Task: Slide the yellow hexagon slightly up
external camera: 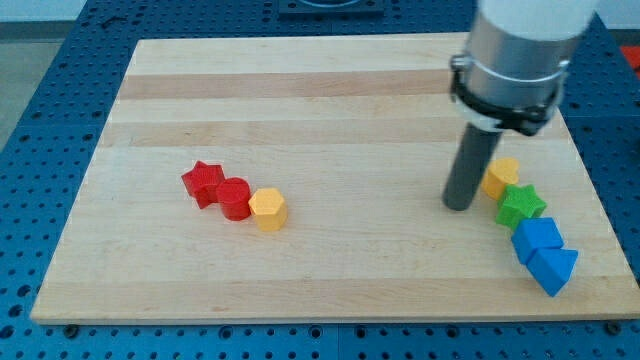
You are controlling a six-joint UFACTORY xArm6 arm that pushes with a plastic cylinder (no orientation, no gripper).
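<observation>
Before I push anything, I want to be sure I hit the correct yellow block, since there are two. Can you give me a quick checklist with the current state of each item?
1. Target found: yellow hexagon lies at the view's left-centre, at the right end of a row with the red cylinder and red star. Ok.
2. My tip below the hexagon, ready to push up: it is far to the view's right. Not ok.
3. Tip clear of the other yellow block: just to its left; contact cannot tell.
4. Space above the hexagon on the board: ok.
5. Hexagon free of the red cylinder: they look to be touching. Not ok.
</observation>
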